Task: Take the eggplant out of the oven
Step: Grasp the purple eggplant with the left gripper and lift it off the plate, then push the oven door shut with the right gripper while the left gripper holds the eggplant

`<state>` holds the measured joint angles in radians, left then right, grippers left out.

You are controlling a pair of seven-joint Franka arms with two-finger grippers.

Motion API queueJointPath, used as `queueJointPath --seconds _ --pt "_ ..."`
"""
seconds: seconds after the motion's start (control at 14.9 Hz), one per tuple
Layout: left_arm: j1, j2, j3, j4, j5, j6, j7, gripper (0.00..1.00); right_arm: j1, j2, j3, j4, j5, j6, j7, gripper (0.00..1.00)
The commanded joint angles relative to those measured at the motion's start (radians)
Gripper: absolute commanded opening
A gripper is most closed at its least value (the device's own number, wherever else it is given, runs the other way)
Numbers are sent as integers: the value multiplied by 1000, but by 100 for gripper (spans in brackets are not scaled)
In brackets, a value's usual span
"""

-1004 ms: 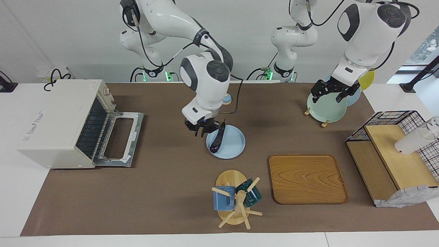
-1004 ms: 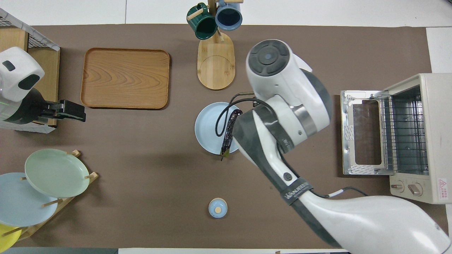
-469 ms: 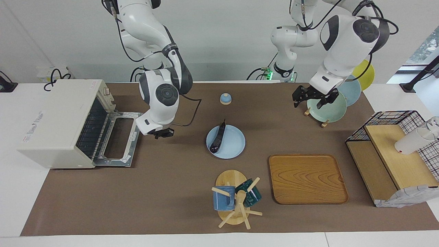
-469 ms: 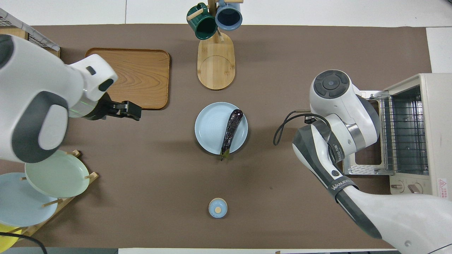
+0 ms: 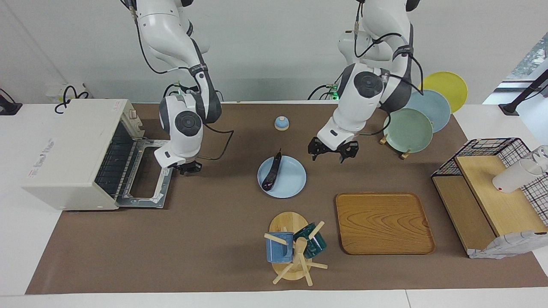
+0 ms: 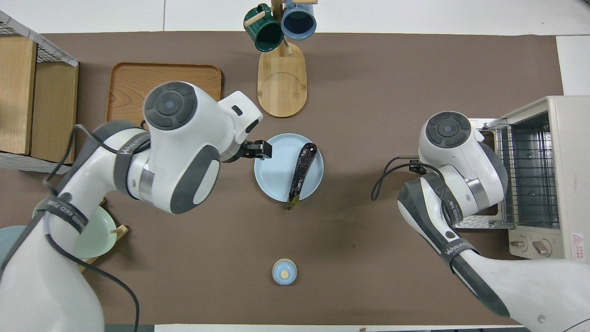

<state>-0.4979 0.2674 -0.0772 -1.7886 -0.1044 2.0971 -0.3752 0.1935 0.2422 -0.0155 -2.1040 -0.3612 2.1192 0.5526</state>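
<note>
The eggplant (image 5: 271,172) (image 6: 302,170) lies on a light blue plate (image 5: 293,182) (image 6: 273,177) in the middle of the table, its green stem toward the robots. The off-white oven (image 5: 64,149) (image 6: 564,138) stands at the right arm's end, its door (image 5: 147,171) (image 6: 470,175) folded down and its wire rack bare. My right gripper (image 5: 187,167) is shut with nothing in it, low by the door's outer edge; the overhead view hides it under its own wrist. My left gripper (image 5: 333,153) (image 6: 258,150) hangs open beside the plate, apart from the eggplant.
A mug stand (image 5: 293,250) (image 6: 281,69) with a blue and a green mug and a wooden tray (image 5: 383,222) (image 6: 133,76) lie farther from the robots than the plate. A plate rack (image 5: 409,130), a wire shelf (image 5: 492,179) and a small blue knob (image 5: 281,123) (image 6: 284,271) are also here.
My right gripper left the plate and moved to the oven door, leaving the eggplant lying on the plate. My left arm swung from the plate rack over to the blue plate.
</note>
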Motion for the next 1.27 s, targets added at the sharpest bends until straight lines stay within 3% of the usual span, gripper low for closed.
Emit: queueJointPath --seconds 0.0,0.4,0.6,0.8,1.2 --pt "-88 65 19 0 -18 90 -42 100 -20 -32 14 -42 -44 21 -14 0" --pt "-212 141 20 -14 -18 222 -88 100 -8 -52 16 -30 -160 -63 -33 0" --pt "-217 159 20 -14 -17 241 -87 100 -17 -78 16 27 -170 -148 -136 0" --pt "-215 170 22 -17 -12 254 -82 98 -67 -154 17 56 -170 -202 -281 0" --pt "-205 170 24 -43 -9 274 -80 68 -201 -262 17 47 -154 -242 -539 0"
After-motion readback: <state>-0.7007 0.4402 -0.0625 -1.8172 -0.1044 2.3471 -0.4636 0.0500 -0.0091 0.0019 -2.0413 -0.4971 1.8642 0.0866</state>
